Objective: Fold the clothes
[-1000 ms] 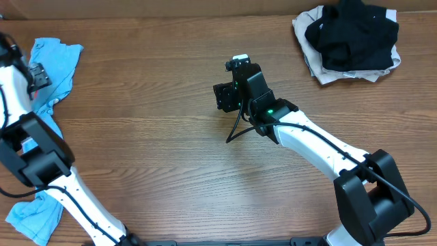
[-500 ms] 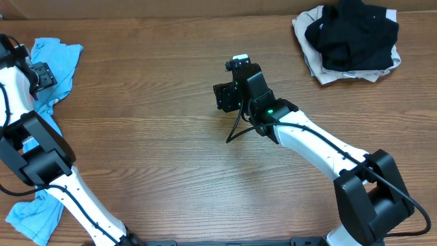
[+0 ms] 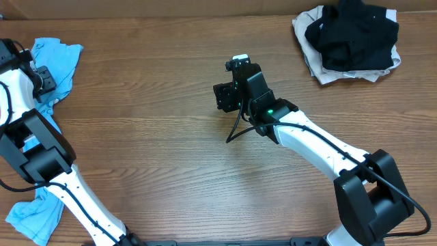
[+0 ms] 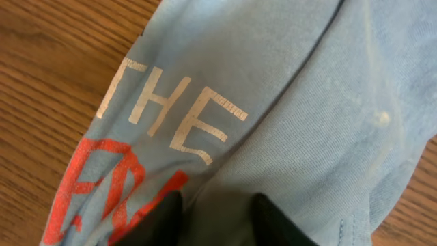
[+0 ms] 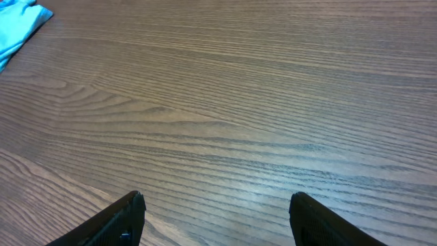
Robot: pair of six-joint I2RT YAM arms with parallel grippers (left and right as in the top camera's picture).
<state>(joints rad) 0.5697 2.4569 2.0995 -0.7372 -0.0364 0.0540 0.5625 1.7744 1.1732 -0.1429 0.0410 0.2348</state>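
Observation:
The clothes are a light sky-blue T-shirt (image 3: 60, 60) lying crumpled at the table's far left, with a further blue part (image 3: 34, 215) near the front-left corner. White "THE" lettering and red-orange print show on the shirt (image 4: 273, 102) in the left wrist view. My left gripper (image 3: 42, 78) is down on the shirt, and in its own view that gripper (image 4: 218, 222) stands narrow with a raised fold of blue cloth not yet pinched between its black fingers. My right gripper (image 3: 222, 96) hovers over bare wood mid-table. Seen from its wrist, the right gripper (image 5: 215, 219) is open and holds nothing.
A black garment (image 3: 351, 34) lies on a beige garment (image 3: 307, 31) at the back right corner. A black cable (image 3: 235, 130) loops under the right arm. A corner of the blue cloth (image 5: 17, 24) shows far left in the right wrist view.
My left gripper has lowered a little toward the shirt and its jaws are still closing on a fold of cloth. The right arm has not moved.

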